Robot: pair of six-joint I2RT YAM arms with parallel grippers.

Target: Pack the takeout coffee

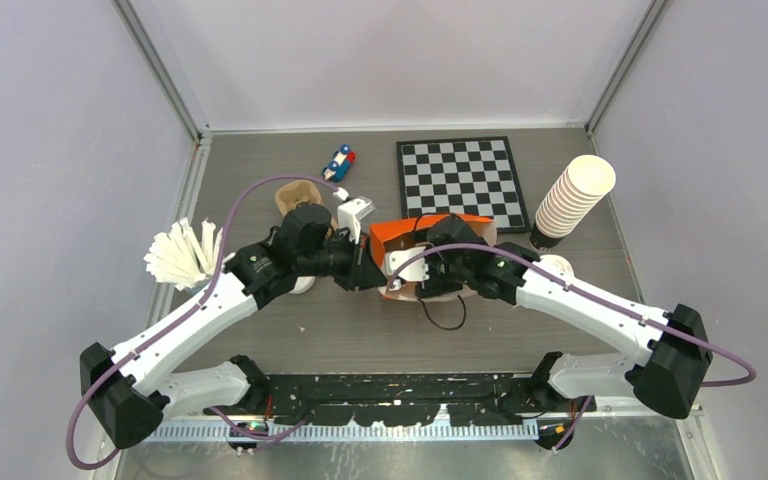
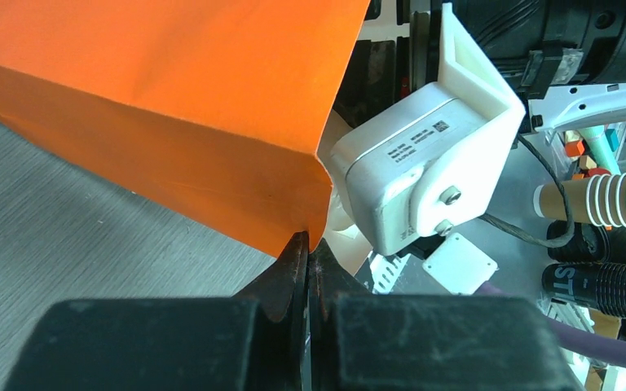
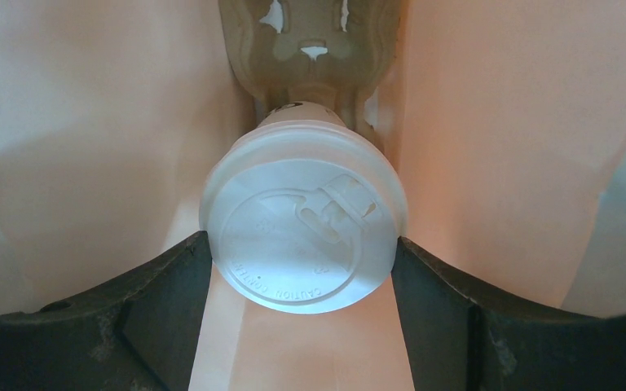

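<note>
Coffee (image 3: 303, 232) sits gripped between right jaws inside bag (image 3: 497, 122).

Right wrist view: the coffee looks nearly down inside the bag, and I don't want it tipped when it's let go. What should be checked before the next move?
1. Bag edge held: left hand is shut on the corner of the orange bag. Ok.
2. Cup inside the bag: takeout coffee sits between the bag walls. Ok.
3. Sip lid on the cup. Ok.
4. Grip: right hand has a finger at each side of the lid. Ok.
5. Cup base seated in the cardboard carrier: hidden by the lid. Cannot tell.
</note>
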